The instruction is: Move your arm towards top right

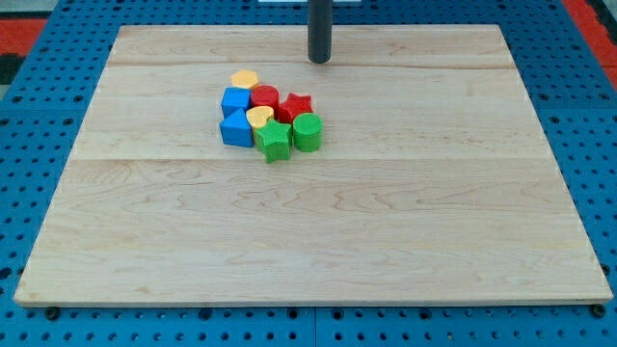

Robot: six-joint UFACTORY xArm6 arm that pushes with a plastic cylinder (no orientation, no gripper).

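My tip (319, 61) is the lower end of a dark rod near the top middle of the wooden board (308, 222). It stands above and a little right of a tight cluster of blocks, apart from them. The cluster holds a yellow block (244, 79) at its top, a red round block (264, 98), a red star (296, 106), a blue cube (234, 100), a blue block (236, 128), a yellow heart (258, 117), a green star (274, 141) and a green cylinder (308, 131).
The board lies on a blue perforated table (29, 145). Red strips show at the top left corner (19, 24) and top right corner (590, 19) of the view.
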